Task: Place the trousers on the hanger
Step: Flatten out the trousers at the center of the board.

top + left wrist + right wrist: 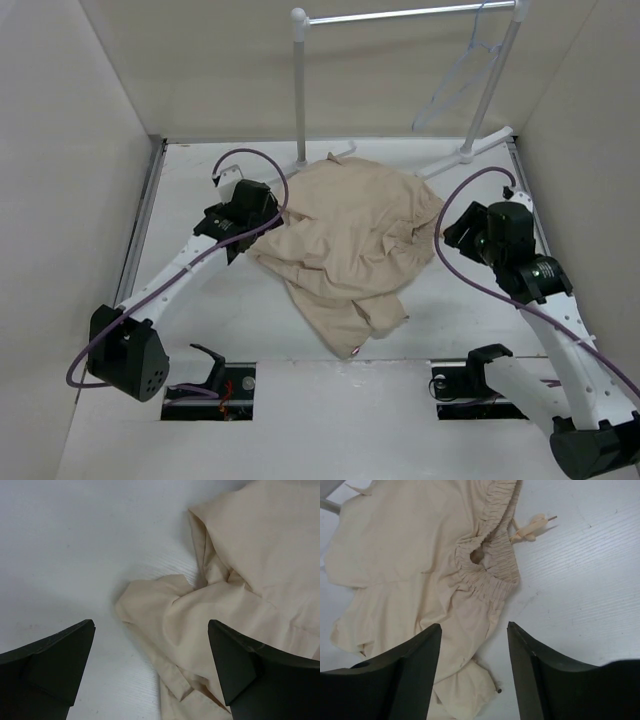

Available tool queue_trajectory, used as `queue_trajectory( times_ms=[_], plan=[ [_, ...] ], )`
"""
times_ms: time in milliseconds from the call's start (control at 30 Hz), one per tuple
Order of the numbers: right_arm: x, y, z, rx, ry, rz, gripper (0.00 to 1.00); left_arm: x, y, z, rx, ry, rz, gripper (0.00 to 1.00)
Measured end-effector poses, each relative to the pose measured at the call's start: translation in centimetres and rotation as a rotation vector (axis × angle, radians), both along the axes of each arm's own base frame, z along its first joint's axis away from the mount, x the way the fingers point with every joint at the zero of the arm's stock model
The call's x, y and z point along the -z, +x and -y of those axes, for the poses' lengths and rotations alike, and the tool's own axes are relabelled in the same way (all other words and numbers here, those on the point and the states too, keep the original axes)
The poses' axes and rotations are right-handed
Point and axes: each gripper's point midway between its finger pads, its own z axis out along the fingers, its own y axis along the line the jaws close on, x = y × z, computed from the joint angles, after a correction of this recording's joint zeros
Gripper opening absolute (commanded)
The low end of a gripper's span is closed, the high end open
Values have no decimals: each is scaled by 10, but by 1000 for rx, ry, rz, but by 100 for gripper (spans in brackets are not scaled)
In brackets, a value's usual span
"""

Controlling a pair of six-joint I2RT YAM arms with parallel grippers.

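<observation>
Trousers (350,240) heaped on the table (260,320) between both arms, long axis far-to-near; left gripper (150,645) wide and empty at their left edge, right gripper (474,645) half-open, empty, over the waistband (490,580).

Beige trousers (350,245) crumpled, table (225,310) ctr; pale hanger (447,85) hooked on rail (400,15).

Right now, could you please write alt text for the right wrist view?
Crumpled beige trousers lie on the white table, their gathered elastic waistband and drawstring showing. The right gripper hovers open above the cloth, holding nothing.
</observation>
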Motion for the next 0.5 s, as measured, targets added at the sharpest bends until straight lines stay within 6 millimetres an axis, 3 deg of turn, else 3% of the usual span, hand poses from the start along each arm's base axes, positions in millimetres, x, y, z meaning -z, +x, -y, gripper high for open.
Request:
queue_trajectory(
  times_ms=[100,133,267,300,367,467,500],
  plan=[
    [-3,-1,1,4,2,10,66,3,1,1,3,-18,-18,100],
    [-4,-1,2,7,3,15,61,2,2,1,2,-24,-18,100],
    [-7,0,6,23,8,28,12,-5,10,-5,-14,-54,2,100],
    [-6,1,7,23,9,25,5,-7,13,-6,-16,-59,13,100],
    [-2,3,7,27,14,7,0,-12,21,-8,-14,-66,51,100],
    [9,7,7,31,15,-37,1,-19,32,-9,-7,-76,99,100],
    [13,9,8,34,16,-51,2,-22,35,-8,0,-84,115,63]
  ],
)
